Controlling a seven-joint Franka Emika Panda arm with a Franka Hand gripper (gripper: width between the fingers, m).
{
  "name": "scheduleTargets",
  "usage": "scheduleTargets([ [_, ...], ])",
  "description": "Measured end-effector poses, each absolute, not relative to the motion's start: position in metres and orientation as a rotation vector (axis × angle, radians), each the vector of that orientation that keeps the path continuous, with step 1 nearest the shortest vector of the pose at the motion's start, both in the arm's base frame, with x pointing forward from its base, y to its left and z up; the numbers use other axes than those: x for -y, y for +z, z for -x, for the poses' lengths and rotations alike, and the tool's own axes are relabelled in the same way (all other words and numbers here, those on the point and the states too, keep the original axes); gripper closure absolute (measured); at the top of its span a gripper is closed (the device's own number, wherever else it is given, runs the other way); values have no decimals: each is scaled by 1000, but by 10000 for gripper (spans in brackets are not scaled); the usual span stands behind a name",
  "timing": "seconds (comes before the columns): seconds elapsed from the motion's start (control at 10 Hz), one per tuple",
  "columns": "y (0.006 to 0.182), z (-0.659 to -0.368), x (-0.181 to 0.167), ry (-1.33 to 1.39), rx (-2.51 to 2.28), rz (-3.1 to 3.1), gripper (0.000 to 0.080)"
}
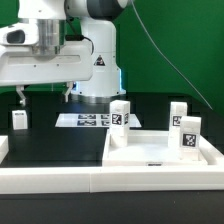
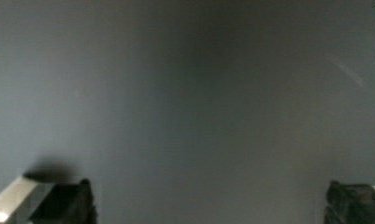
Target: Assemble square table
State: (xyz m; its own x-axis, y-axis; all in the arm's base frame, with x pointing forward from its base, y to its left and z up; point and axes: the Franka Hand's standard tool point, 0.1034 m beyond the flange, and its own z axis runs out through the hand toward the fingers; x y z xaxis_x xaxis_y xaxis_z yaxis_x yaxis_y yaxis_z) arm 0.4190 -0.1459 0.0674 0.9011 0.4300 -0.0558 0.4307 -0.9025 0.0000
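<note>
The square table top (image 1: 150,152) is a white tray with a raised rim, lying at the exterior view's right. Three white tagged leg posts stand upright at it: one (image 1: 120,115) by its far left corner, one (image 1: 178,113) inside its far right corner and one (image 1: 188,136) at its right side. Another leg post (image 1: 19,120) stands alone at the exterior view's left. My gripper (image 1: 44,95) hangs open above the dark table between that lone post and the tray. In the wrist view the gripper (image 2: 202,205) has only bare dark surface between its fingertips (image 2: 56,200).
The marker board (image 1: 85,120) lies flat at the robot's base, behind the gripper. A long white border rail (image 1: 50,180) runs along the table's front edge. A pale cable hangs before the green backdrop at the right.
</note>
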Motion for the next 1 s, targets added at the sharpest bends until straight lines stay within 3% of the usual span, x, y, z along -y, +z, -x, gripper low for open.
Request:
scheduleTargets([
  [0.5, 58, -388, 149, -132, -676, -3071, 151],
  [1.0, 56, -379, 170, -113, -547, -3059, 151],
])
